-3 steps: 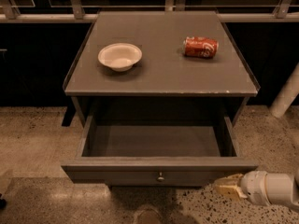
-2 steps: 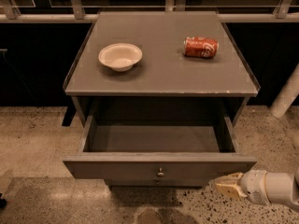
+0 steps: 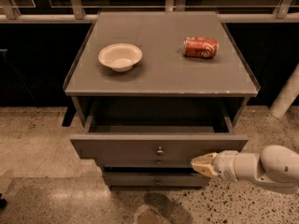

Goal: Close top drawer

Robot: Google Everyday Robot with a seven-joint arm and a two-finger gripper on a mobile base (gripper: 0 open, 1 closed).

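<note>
The top drawer (image 3: 140, 147) of the grey cabinet is partly open, its flat front sticking out a little with a small round knob (image 3: 160, 150) in the middle. Only a narrow strip of its grey inside shows. My gripper (image 3: 198, 164) comes in from the right on a white arm and sits against the lower right part of the drawer front, at the height of the narrower drawer below.
On the cabinet top (image 3: 163, 69) stand a white bowl (image 3: 120, 56) at the left and a red soda can (image 3: 201, 47) lying on its side at the right. Two narrower drawers (image 3: 154, 178) sit below. A white post (image 3: 286, 97) stands at the right on the speckled floor.
The top drawer has slid inward, so much less of its inside shows. My gripper has moved inward and a little left with the drawer front.
</note>
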